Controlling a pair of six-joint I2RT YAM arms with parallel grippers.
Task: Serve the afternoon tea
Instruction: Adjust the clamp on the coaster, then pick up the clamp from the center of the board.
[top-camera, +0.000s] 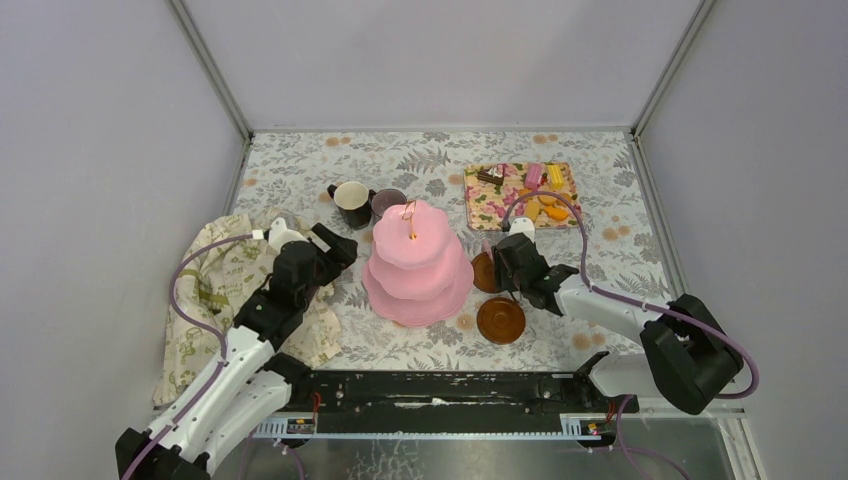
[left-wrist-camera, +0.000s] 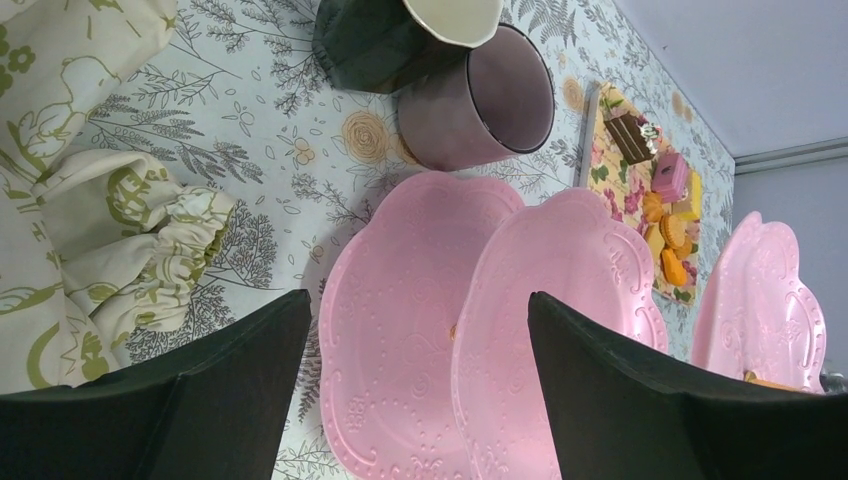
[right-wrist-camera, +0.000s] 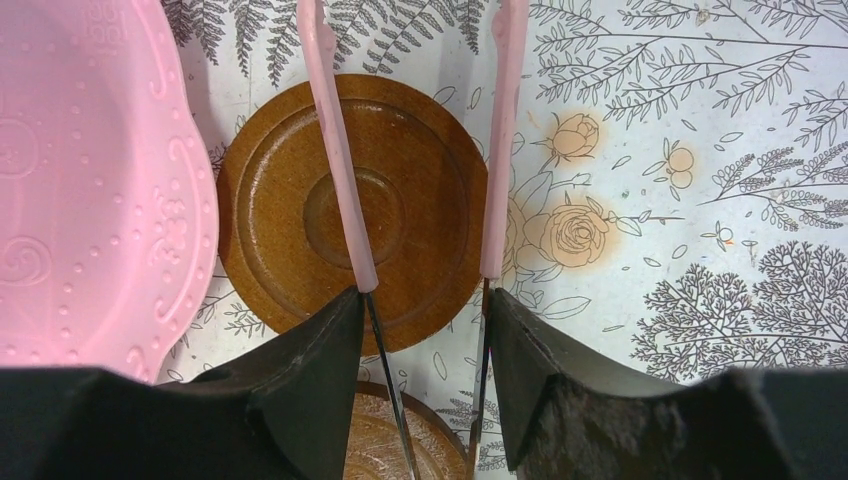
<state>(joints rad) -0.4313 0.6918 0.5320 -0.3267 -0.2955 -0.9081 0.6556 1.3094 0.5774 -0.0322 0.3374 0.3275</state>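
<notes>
On the fern-printed table (top-camera: 300, 160), the right gripper (right-wrist-camera: 425, 300), jaws pinching pink tongs (right-wrist-camera: 335, 150) spread above a brown saucer (right-wrist-camera: 420, 200), sits nearer the sweets (top-camera: 545, 205) beyond it on the floral tray (top-camera: 475, 210), while the left gripper (left-wrist-camera: 418, 300) gapes empty toward the cake stand (top-camera: 415, 265).

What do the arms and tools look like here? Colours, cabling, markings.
Left arm and right arm match: white links, black joint housings. A lilac cable loops loosely along each. The left tool and right tool are black, with broad, matte, wedge-shaped fingers. No readable markings.
</notes>
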